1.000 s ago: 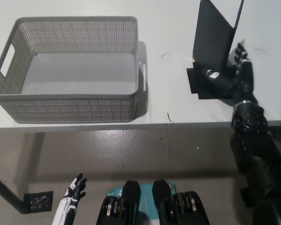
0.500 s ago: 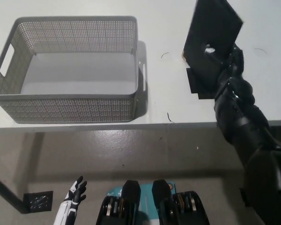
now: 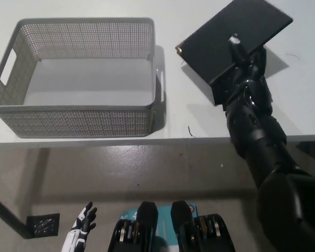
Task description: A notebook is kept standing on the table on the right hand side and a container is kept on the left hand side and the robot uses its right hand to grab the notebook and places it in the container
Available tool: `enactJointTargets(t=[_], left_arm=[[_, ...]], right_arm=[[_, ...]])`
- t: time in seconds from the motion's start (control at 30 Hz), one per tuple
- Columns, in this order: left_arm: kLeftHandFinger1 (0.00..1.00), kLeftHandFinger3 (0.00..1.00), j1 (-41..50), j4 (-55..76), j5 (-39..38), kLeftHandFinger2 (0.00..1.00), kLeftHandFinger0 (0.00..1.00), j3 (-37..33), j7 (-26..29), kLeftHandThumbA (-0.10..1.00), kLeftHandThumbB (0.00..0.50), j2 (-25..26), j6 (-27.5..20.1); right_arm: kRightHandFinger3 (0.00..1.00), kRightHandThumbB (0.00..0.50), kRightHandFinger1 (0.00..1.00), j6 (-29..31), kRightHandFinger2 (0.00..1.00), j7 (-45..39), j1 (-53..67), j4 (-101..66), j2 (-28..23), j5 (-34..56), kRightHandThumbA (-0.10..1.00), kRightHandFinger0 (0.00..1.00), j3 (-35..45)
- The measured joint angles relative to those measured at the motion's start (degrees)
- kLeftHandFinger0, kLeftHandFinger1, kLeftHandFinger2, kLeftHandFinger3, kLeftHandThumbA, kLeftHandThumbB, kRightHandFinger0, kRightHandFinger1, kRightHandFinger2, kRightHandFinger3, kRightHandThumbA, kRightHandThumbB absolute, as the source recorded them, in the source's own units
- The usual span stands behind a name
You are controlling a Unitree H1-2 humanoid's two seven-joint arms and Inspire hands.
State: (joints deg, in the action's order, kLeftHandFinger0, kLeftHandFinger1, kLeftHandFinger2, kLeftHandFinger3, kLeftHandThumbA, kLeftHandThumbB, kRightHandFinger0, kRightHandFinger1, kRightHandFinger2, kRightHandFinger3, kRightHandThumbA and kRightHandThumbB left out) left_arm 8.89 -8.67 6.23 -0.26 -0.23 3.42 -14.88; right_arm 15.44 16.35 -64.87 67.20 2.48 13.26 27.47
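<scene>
One view is all there is, the head camera looking steeply down, and in it the black right hand is gripping a black notebook, with a finger lying across the cover and the rest of the hand tucked beneath the notebook's lower edge. The notebook is tilting flat-side toward the camera, its long axis running diagonally from the picture's centre up toward the upper right corner, and it is hanging above the white table rather than lying on it; a soft shadow is falling on the tabletop just to its right. Beneath the hand a dark flat piece is showing on the table, mostly hidden by the wrist, so what it is cannot be told. The black forearm is reaching in from the bottom right and crossing the table's front edge. To the left, well apart from the notebook, a grey perforated container is sitting on the table with its open top facing up, its pale bottom bare, and a handle slot showing in its left wall. Down at the lower left, below the table edge, the white left hand is resting with its fingers spread, holding nothing.
</scene>
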Motion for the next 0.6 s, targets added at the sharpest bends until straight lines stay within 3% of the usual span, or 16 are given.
enactJointTargets(t=[0.1, 0.13, 0.17, 0.2, 0.27, 0.37, 0.43, 0.6], left_arm=[[1.0, 1.0, 0.0, 0.0, 0.1, 1.0, 1.0, 0.0, 0.0, 1.0, 0.326, 0.0, 0.0], [1.0, 1.0, -0.1, 0.0, 0.1, 1.0, 1.0, 0.0, 0.0, 1.0, 0.337, 0.0, 0.0], [1.0, 1.0, -0.1, 0.0, 0.1, 1.0, 1.0, 0.0, 0.0, 1.0, 0.337, 0.0, 0.0], [1.0, 1.0, -0.1, 0.0, 0.1, 1.0, 1.0, 0.0, 0.0, 1.0, 0.343, 0.0, 0.0], [1.0, 1.0, -0.1, -0.1, 0.1, 1.0, 1.0, 0.0, 0.0, 1.0, 0.349, 0.0, 0.0], [1.0, 1.0, -0.1, -0.5, 0.1, 1.0, 1.0, 0.0, 0.0, 1.0, 0.369, 0.0, 0.0], [1.0, 1.0, -0.2, -0.8, 0.1, 1.0, 1.0, -0.1, 0.0, 1.0, 0.359, 0.0, 0.0], [1.0, 1.0, -0.4, -0.9, 0.1, 1.0, 1.0, -0.2, -0.1, 1.0, 0.354, 0.1, -0.1]], right_arm=[[0.71, 0.114, 0.15, -0.8, 0.66, 0.0, 1.0, -6.1, 0.9, 0.7, -0.1, 0.0, -0.8], [0.61, 0.125, 0.11, -1.3, 0.58, 0.0, 1.3, -8.2, 1.3, 0.8, -0.1, 0.0, -1.1], [0.63, 0.113, 0.11, -1.7, 0.59, 0.0, 1.8, -10.1, 1.8, 0.9, -0.1, 0.0, -1.6], [0.69, 0.088, 0.15, -2.1, 0.62, 0.0, 2.2, -12.2, 2.2, 1.0, -0.1, 0.0, -2.1], [0.74, 0.094, 0.2, -3.3, 0.66, -0.1, 3.0, -16.5, 3.4, 1.2, -0.1, 0.0, -3.6], [0.74, 0.101, 0.21, -4.8, 0.65, -0.1, 3.3, -21.2, 5.0, 0.9, -0.1, 0.0, -7.1], [0.81, 0.096, 0.28, -5.8, 0.73, -0.1, 2.4, -24.3, 6.6, 0.2, -0.1, 0.0, -10.9], [0.81, 0.098, 0.32, -6.7, 0.72, -0.1, -3.4, -22.3, 10.1, -1.0, -0.1, 0.0, -16.3]])
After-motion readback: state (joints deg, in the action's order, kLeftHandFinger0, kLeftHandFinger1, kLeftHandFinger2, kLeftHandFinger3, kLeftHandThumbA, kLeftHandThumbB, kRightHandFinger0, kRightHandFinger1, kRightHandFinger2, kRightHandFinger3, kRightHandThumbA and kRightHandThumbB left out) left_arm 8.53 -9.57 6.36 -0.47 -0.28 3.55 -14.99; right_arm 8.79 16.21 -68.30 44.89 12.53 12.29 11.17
